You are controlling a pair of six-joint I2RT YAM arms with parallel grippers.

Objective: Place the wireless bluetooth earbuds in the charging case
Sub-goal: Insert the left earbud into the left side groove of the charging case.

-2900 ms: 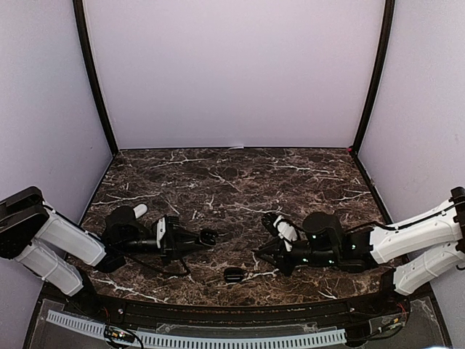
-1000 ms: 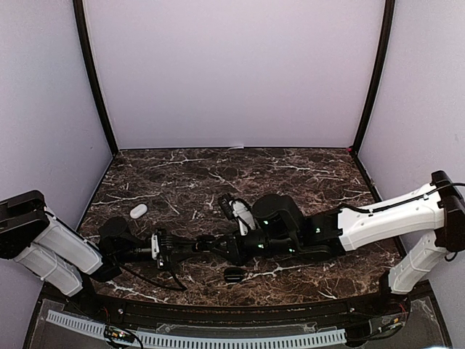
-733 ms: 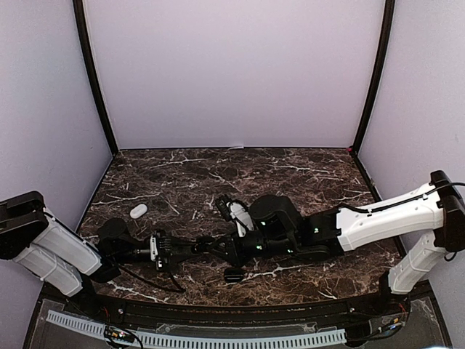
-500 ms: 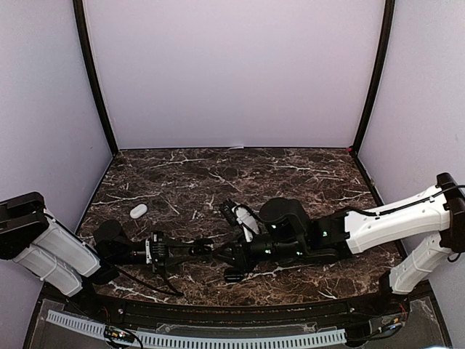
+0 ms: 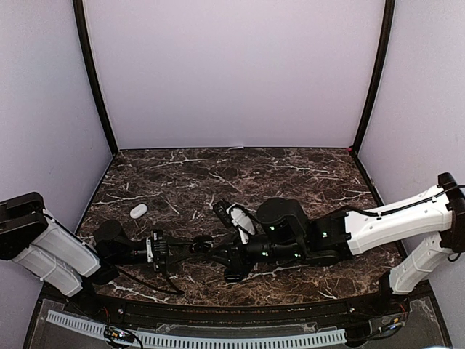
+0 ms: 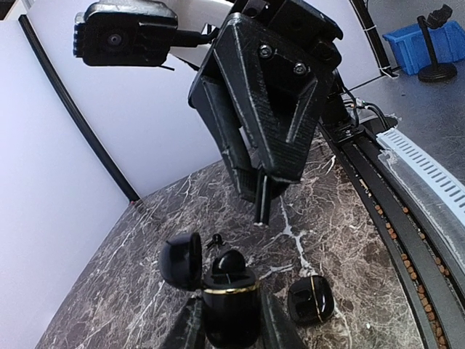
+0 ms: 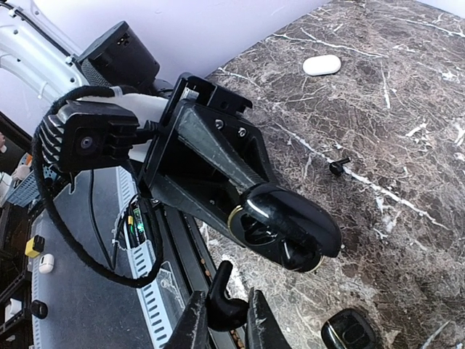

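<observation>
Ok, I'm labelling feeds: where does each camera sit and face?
Top external: above and behind, looking down on the table; left arm and right arm show.
Left wrist: on its arm, faces the right claw; own fingers hold the open case.
Right wrist: on its arm, faces the left claw; own fingers pinch an earbud.
Both wrist views share that case.

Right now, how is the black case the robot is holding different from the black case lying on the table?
The held case stands upright in the left gripper, lid flipped open; the loose case lies flat on the table, shut. Both are glossy black with a gold band.
</observation>
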